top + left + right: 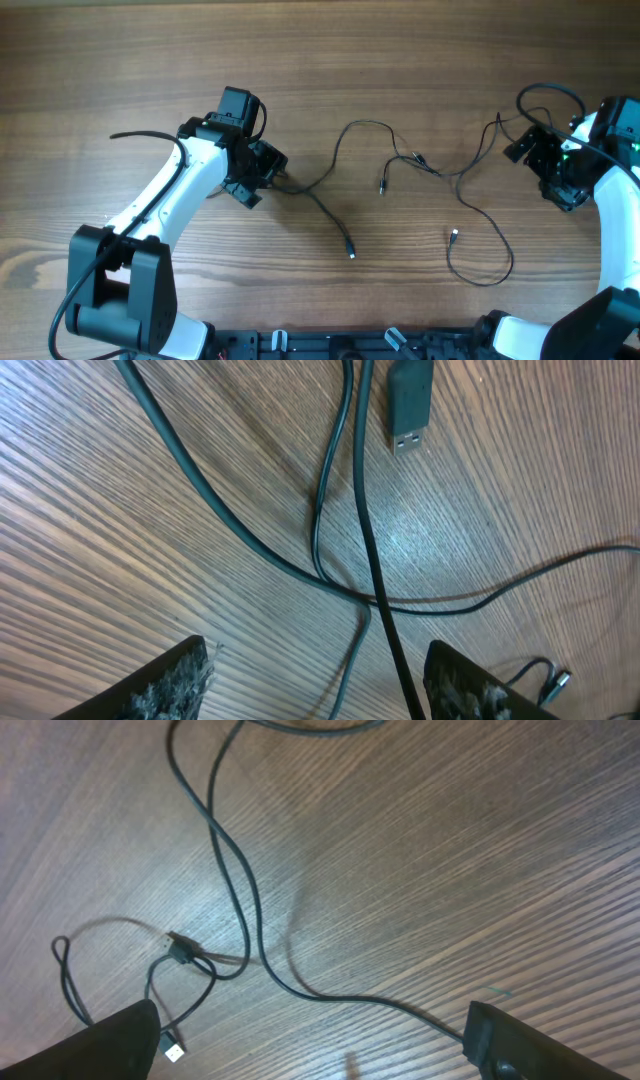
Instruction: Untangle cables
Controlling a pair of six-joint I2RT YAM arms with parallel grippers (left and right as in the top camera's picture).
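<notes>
Several thin black cables point(415, 160) lie spread across the wooden table point(120, 60), crossing near the middle, with loose plug ends point(351, 253) toward the front. My left gripper point(270, 178) sits at their left end. In the left wrist view it point(318, 652) is open, its fingers point(170, 685) wide apart over crossed strands point(372, 598) that lie flat on the wood, a USB plug point(410, 405) ahead. My right gripper point(528, 148) hovers at the cables' right end. It point(312, 1015) is open and empty, with one strand point(330, 998) running under it toward a small knot point(180, 952).
Thicker black wires point(140, 134) loop off each arm, one near the left arm and one above the right arm point(550, 92). The arm bases point(120, 290) stand at the front corners. Bare wood stretches along the back of the table.
</notes>
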